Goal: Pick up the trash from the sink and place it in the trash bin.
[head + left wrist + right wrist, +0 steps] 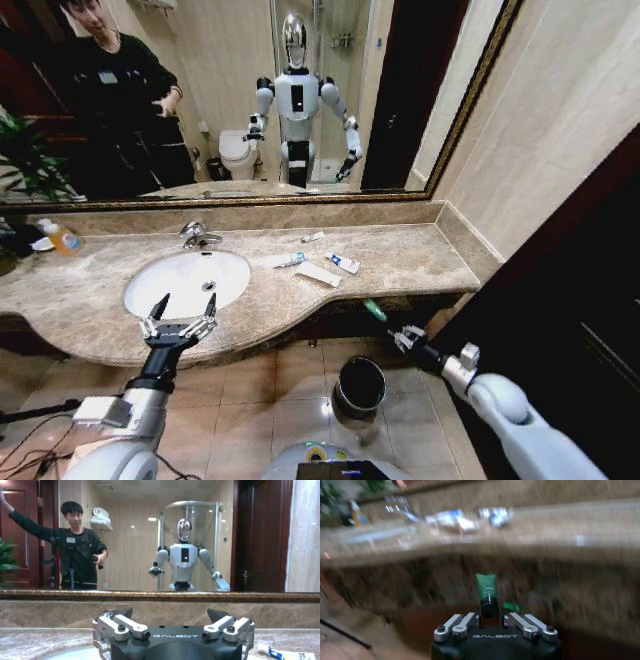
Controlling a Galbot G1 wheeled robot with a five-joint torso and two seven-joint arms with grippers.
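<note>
The right claw (400,336) is clamped on a green tube (375,310), held off the tabletop (420,262) edge at 1 o'clock from the trash bin (359,388). The left claw (178,312) is spread wide at the 6 o'clock rim of the sink (187,281). White tubes (343,262) and a flat packet (317,273) are seen lying on the tabletop at 3 o'clock of the sink.

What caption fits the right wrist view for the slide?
Right gripper holds a green tube below the marble counter.
</note>
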